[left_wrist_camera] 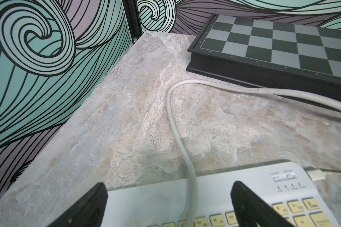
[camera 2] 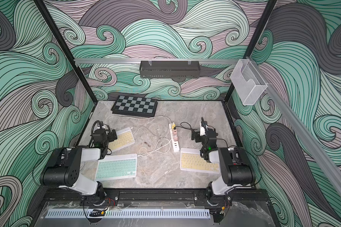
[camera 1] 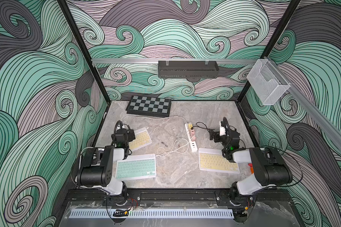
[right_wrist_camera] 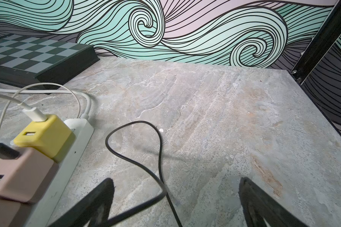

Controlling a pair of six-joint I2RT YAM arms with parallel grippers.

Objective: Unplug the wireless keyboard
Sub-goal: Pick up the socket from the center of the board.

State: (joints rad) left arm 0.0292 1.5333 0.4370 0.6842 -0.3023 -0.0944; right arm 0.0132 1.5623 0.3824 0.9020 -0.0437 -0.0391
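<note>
1. Bench point(camera 1: 175, 173): matt stone-look top, grey-beige marbling. A flat folded chessboard point(camera 1: 149, 106) with a black rim lies at the rear
2. Three slim white slab keyboards with rounded corners lie flat: rear yellow-keyed keyboard point(camera 1: 141, 138) at left rear, mint keyboard point(camera 1: 136, 167) at left front, front yellow-keyed keyboard point(camera 1: 215, 162) at right front
3. Power strip point(camera 1: 191, 139): long white bar, mid-bench between the keyboards. A blocky yellow charger point(right_wrist_camera: 43, 133) and pink charger point(right_wrist_camera: 22, 173) stand on it, touching
4. A flat white plug point(left_wrist_camera: 315, 175) sits at the far corner of the rear yellow-keyed keyboard, beside its switches. A thin looped white cable point(camera 1: 171, 150) reaches the mint keyboard's rear right corner
5. Left hand point(left_wrist_camera: 168, 184): black fingers wide apart and empty, over the rear yellow-keyed keyboard's back edge. A thick round white cord point(left_wrist_camera: 171, 118) crosses the keyboard between them
6. Right hand point(right_wrist_camera: 175, 179): fingers wide apart and empty, over bare bench beside the power strip. A thin black cable point(right_wrist_camera: 134, 160) loops between them
</note>
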